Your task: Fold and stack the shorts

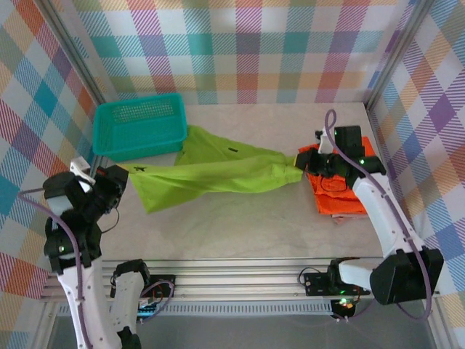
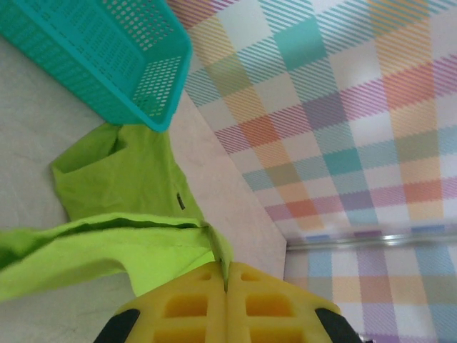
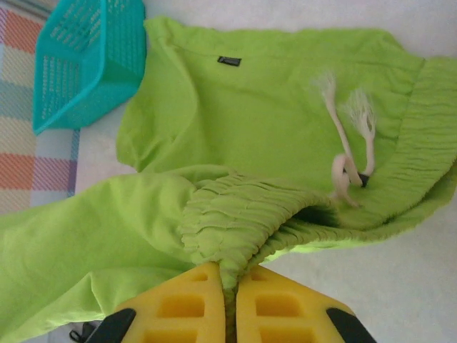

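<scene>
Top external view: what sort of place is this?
Probably a lab robot-testing booth, not a home. Pastel plaid printed wall panels box in the pale tabletop, and two white robot arms are mounted on a silver aluminium frame rail along its near edge.

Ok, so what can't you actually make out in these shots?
Top view: the right arm covers part of the orange shorts; what lies under them is hidden.
Left wrist view: the basket is cut off by the top and left edges.
Right wrist view: the green shorts run off the left edge; the right hand hides the pinched waistband.
</scene>
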You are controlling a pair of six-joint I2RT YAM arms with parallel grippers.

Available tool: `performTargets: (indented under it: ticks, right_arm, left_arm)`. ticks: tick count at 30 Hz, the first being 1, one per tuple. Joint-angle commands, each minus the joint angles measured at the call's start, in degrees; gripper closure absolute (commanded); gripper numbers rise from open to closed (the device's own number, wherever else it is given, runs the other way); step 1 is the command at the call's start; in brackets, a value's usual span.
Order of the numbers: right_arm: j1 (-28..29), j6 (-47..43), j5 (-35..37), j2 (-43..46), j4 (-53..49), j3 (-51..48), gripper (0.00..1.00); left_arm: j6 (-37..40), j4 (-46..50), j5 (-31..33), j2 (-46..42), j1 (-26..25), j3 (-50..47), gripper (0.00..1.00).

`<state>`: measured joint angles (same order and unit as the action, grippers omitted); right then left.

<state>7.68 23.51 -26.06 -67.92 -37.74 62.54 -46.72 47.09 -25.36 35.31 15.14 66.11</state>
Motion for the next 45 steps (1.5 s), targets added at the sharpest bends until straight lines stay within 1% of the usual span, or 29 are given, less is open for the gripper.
performTargets:
  ticks: [1,3,6,9,12,14,17,20,22,24,28,33,37,38,39,40,41,42,45]
  right_arm:
    - [-0.3,1.3,-2.66,4.96,-1.85,-3.38,0.97]
    - [-0.3,2.93,-0.41,7.83,-3.46,-6.33,0.97]
    - [-0.3,4.33,0.9,10.16,-4.65,-8.64,0.97]
    - [-0.3,6.58,1.8,9.81,-4.65,-8.8,0.97]
    - [-0.3,8.58,3.91,7.69,-3.9,-7.61,0.97]
    - [-0.31,9.43,5.46,5.84,-3.6,-5.92,0.97]
    - [-0.3,10.95,8.23,3.37,-2.13,-3.74,0.97]
    - [-0.3,12.65,10.3,0.72,0.08,-2.16,0.97]
    - [-0.32,13.05,11.15,-1.54,0.99,-0.88,0.96]
    - [-0.39,13.11,12.09,-4.02,1.54,0.73,0.95]
    - [-0.65,13.23,12.51,-8.8,2.62,3.45,0.94]
    - [-1.8,13.57,13.44,-14.67,2.84,7.28,0.92]
    - [-3.55,15.82,13.85,-18.69,3.84,9.06,0.86]
    - [-4.08,16.65,13.85,-19.72,4.25,9.38,0.82]
    - [-4.46,17.47,13.72,-20.85,4.54,9.81,0.74]
    - [-4.9,18.14,13.4,-21.66,4.86,10.36,0.65]
    - [-5.38,18.62,12.74,-22.81,5.08,11.35,0.56]
    - [-5.74,19.0,11.74,-23.86,4.64,12.76,0.5]
    - [-6.14,18.51,9.83,-24.5,1.88,17.54,0.35]
  left_arm:
    - [3.32,2.74,4.01,-2.15,-0.71,1.33,1.0]
    - [3.2,4.99,7.8,-2.69,-0.63,1.3,1.0]
    - [3.38,5.76,12.2,-2.38,-0.72,0.92,1.0]
    - [3.72,3.68,11.2,1.6,-0.64,1.53,1.0]
    - [5.07,1.73,10.13,8.33,-0.8,3.33,1.0]
    - [5.66,-0.63,10.5,12.91,-1.51,4.49,1.0]
    - [6.11,-5.09,14.08,19.43,-4.42,5.94,1.0]
    - [6.51,-8.7,16.27,27.81,-8.9,9.14,1.0]
    - [7.2,-9.6,18.83,33.03,-12.0,12.34,1.0]
    - [7.92,-10.15,20.74,38.76,-13.77,15.75,1.0]
    - [7.63,-12.1,21.31,47.17,-14.04,20.21,1.0]
    - [7.61,-13.25,20.49,57.27,-14.26,26.94,1.0]
    - [7.72,-12.0,18.16,65.51,-14.92,33.19,1.0]
    - [7.69,-11.69,17.41,67.81,-15.2,34.97,1.0]
    - [7.7,-11.75,16.12,69.87,-15.54,36.64,0.93]
    - [7.95,-11.92,14.97,71.47,-15.9,38.19,0.84]
    - [8.28,-11.45,14.04,73.22,-16.34,40.25,0.73]
    - [8.76,-10.48,13.28,74.68,-16.53,42.86,0.61]
    - [10.34,-7.03,12.91,75.21,-16.72,48.76,0.42]
